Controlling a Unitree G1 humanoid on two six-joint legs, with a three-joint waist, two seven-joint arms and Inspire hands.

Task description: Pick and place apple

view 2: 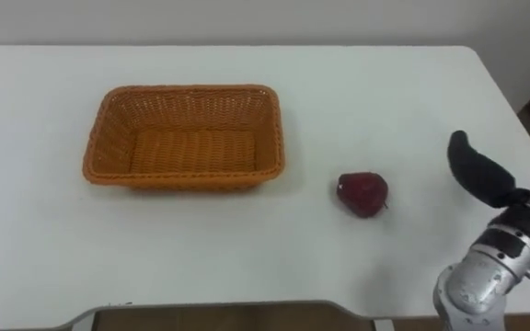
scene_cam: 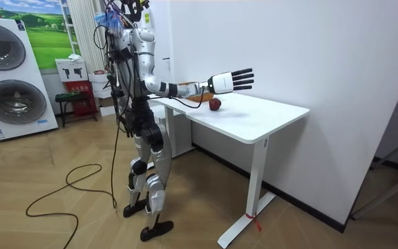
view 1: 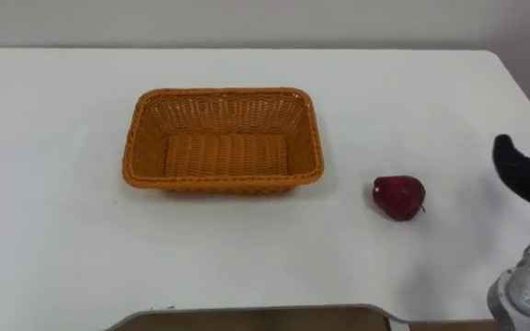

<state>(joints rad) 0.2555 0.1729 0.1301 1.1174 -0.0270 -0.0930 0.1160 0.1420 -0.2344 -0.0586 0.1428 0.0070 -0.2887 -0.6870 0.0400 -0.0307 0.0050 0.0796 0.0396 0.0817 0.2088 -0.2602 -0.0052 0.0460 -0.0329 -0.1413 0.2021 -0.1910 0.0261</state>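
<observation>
A dark red apple (view 1: 399,197) lies on the white table (view 1: 63,239), a short way right of an orange wicker basket (view 1: 224,93) with nothing in it. My right hand (view 2: 486,177) hovers above the table to the right of the apple, apart from it. In the room view the right hand (scene_cam: 233,81) is stretched out over the table with straight, spread fingers, above and beyond the apple (scene_cam: 215,104). I stand at the table's long side, facing it.
The table's right edge (view 1: 523,92) runs close behind my right hand, and its near edge (view 1: 247,311) is at the bottom of the eye views, well below the basket. A white wall (scene_cam: 289,48) backs the table. A washing machine (scene_cam: 9,76) stands far off at the room view's left.
</observation>
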